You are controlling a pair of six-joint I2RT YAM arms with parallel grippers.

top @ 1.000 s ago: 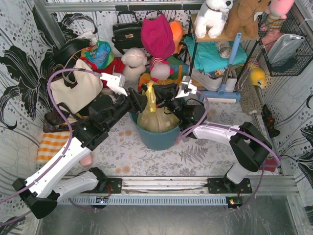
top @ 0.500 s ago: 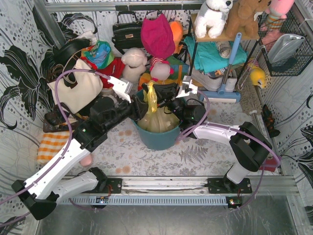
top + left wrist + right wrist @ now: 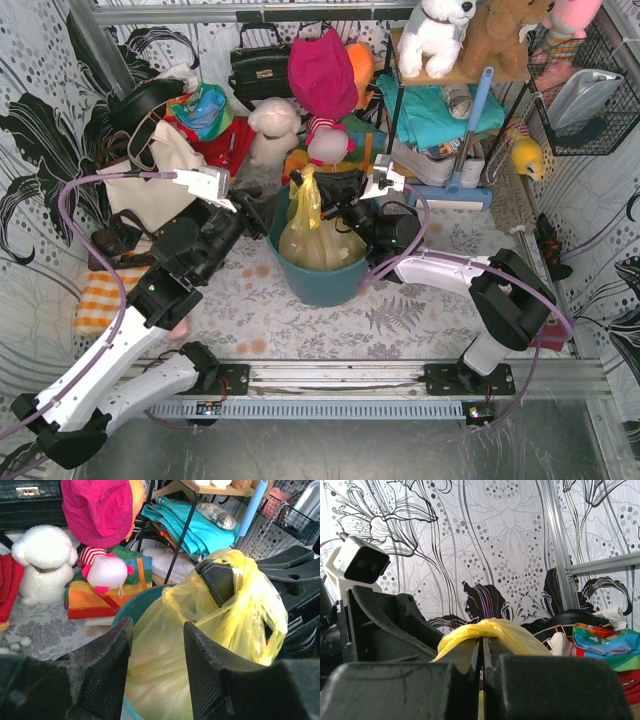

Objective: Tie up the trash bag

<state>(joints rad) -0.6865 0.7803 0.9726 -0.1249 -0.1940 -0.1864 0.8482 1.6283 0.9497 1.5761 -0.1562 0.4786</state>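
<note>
Teal bin [image 3: 322,285] is noted mid-table, with the trash bag [image 3: 320,245] seated inside it and one yellow handle strip drawn upright. Left gripper [image 3: 258,212] is held at the bin's 10 o'clock, jaws apart, just beside the bag. Right gripper [image 3: 482,642] is clamped on the strip at 1 o'clock. Beyond, a white plush toy [image 3: 272,125] and a black handbag [image 3: 258,65] are seen.

walls [image 3: 30,130]: floral black-white (dotted) | tabletop [image 3: 400,320]: fern print | shelf [image 3: 455,76]: wooden
</note>
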